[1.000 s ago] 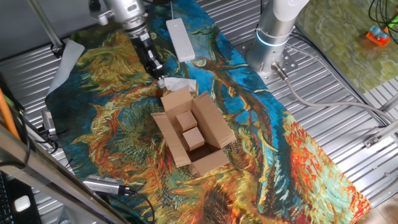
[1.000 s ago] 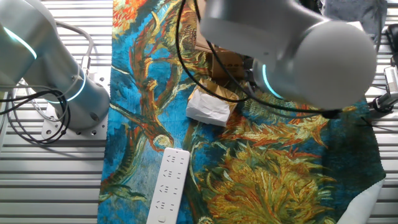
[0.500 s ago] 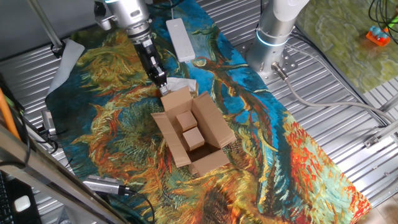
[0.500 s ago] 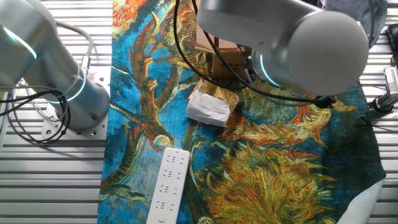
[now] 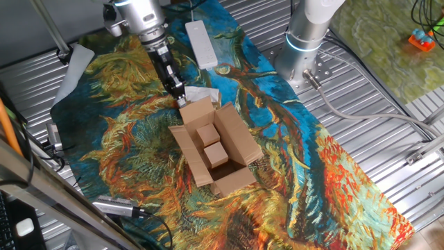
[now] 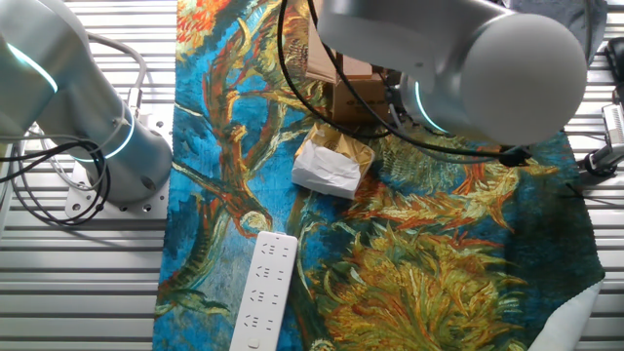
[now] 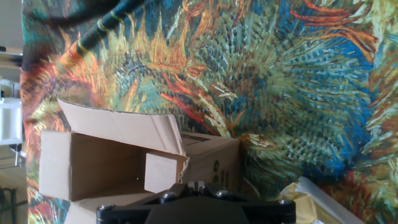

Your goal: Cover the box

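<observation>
On the painted cloth [image 5: 132, 139] near the middle of the table, the box [image 5: 215, 149] sits with all four flaps splayed outward and two small cardboard blocks [image 5: 210, 144] inside, so nothing is covered yet. The gripper [image 5: 177, 91] hangs just above and beside the flap [image 5: 196, 110] on the box's far side, next to the crumpled paper packet [image 6: 328, 168], probably placed to push that flap inward first. Its fingers look drawn together around nothing, though from these angles I cannot tell for certain. The box lies just beyond the fingertips, slightly below them.
</observation>
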Robot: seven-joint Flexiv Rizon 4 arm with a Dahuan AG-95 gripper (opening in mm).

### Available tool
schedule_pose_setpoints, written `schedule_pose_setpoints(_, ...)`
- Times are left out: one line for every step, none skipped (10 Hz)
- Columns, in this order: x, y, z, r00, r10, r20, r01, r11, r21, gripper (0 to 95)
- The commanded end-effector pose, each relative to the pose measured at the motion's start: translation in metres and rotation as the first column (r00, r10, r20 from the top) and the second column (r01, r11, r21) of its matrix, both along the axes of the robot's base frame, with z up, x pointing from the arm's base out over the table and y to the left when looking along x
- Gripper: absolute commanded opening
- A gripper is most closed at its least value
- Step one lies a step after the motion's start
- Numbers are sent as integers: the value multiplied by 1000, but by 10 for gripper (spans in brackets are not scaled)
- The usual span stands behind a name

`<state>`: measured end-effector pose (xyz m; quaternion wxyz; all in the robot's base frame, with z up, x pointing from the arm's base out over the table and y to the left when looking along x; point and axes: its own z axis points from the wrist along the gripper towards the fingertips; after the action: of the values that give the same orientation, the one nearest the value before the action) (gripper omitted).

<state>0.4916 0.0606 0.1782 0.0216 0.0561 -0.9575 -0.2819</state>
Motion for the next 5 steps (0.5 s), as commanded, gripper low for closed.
schedule_pose_setpoints(0, 0, 0, 1000, 19, -3, -19, 1000, 1, 0)
schedule_pose_setpoints(0, 0, 0, 1000, 31, -6, -31, 1000, -2, 0)
schedule_pose_setpoints(0, 0, 0, 999, 48, -21, -48, 999, -7, 0)
schedule_pose_setpoints(0, 0, 0, 997, 72, -36, -72, 997, -13, 0)
schedule_pose_setpoints(0, 0, 0, 995, 87, -41, -88, 996, -19, 0)
